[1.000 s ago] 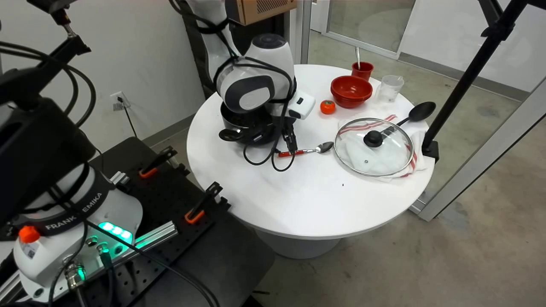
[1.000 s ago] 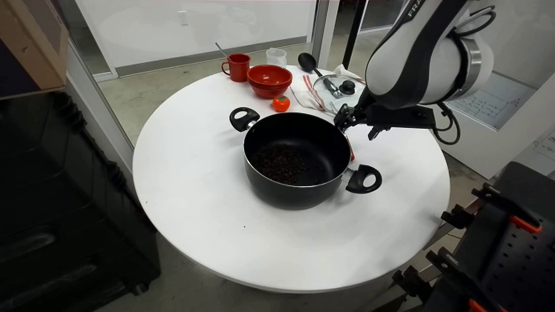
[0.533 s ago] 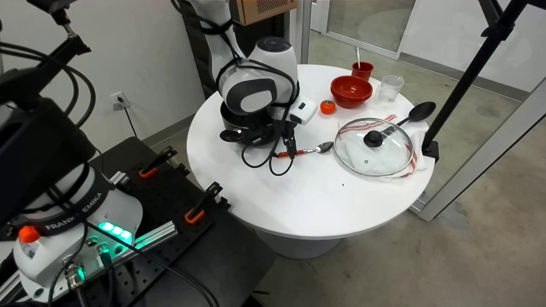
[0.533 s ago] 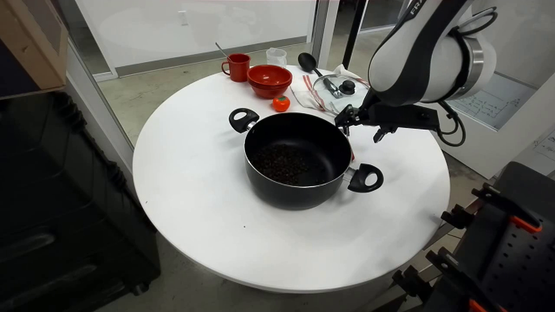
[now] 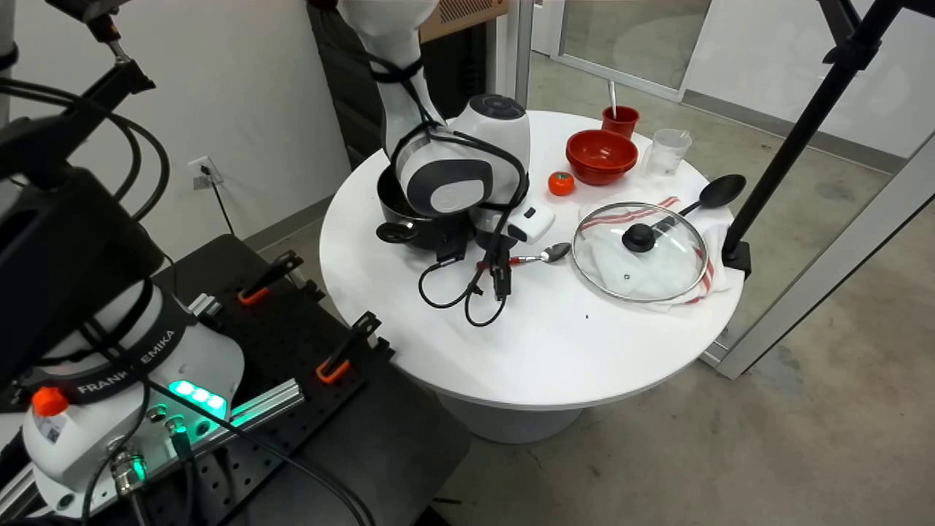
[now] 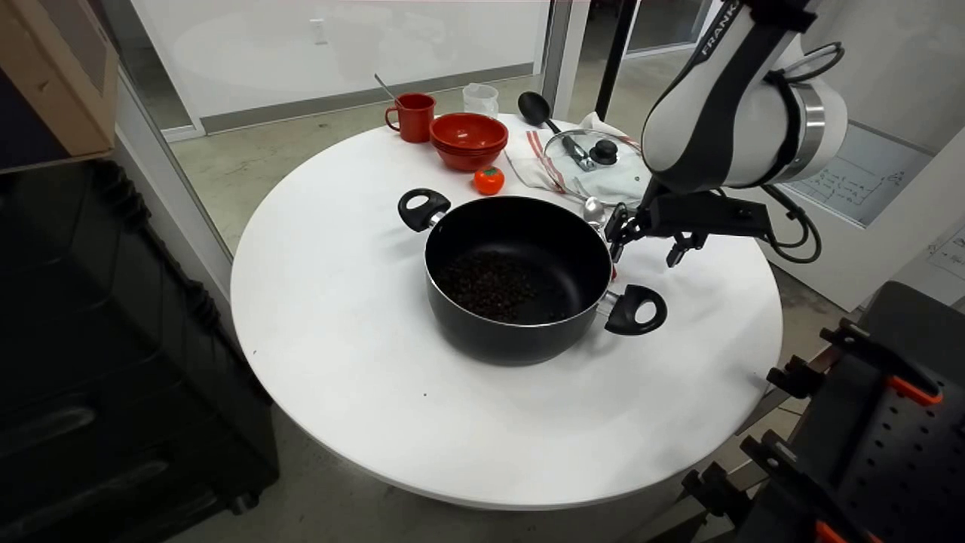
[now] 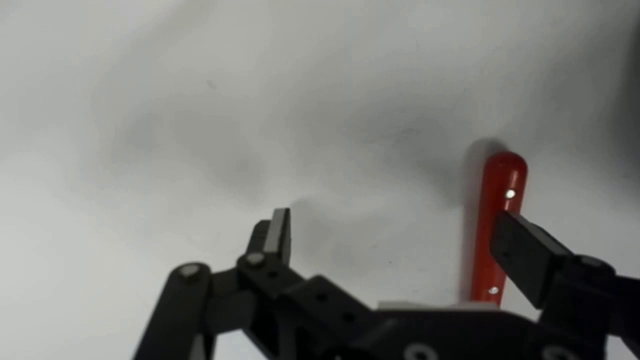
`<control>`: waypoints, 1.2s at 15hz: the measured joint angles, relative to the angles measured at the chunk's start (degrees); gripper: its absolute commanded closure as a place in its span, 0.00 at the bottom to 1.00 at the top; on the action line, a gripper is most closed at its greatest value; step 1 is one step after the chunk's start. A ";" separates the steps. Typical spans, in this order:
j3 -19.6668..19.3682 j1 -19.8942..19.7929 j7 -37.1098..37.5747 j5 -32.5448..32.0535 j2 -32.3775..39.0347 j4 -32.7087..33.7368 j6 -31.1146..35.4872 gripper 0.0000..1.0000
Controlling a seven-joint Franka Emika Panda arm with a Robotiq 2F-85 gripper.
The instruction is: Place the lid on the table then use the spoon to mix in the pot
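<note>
The spoon [image 5: 555,252] lies on the white table [image 5: 526,343] beside the pot [image 6: 513,343]. Its red handle [image 7: 485,240] shows in the wrist view; its metal bowl end [image 6: 593,210] shows in both exterior views. My gripper [image 7: 392,225] is open and empty above the table. The handle is near the right finger, which overlaps it in the wrist view; I cannot tell whether they touch. The gripper [image 6: 647,249] is beside the pot. The pot stands uncovered with small dark pieces inside. The glass lid [image 5: 657,270] lies knob up on a towel on the table.
A striped towel [image 5: 717,277] and a large black utensil [image 5: 723,191] lie under the lid. Stacked red bowls [image 5: 601,155], a tomato [image 5: 561,183], a red mug [image 5: 621,123] and a clear cup [image 5: 668,152] stand farther back. The pot's handle [image 6: 637,310] sticks out near the gripper.
My open gripper has moved a little away from the pot and lower, and the spoon's bowl end has come into sight beside the pot in one exterior view. The pot has shifted very slightly. The lid has not moved.
</note>
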 measured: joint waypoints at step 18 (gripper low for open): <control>3.91 0.94 0.66 4.33 0.94 3.94 -6.17 0.00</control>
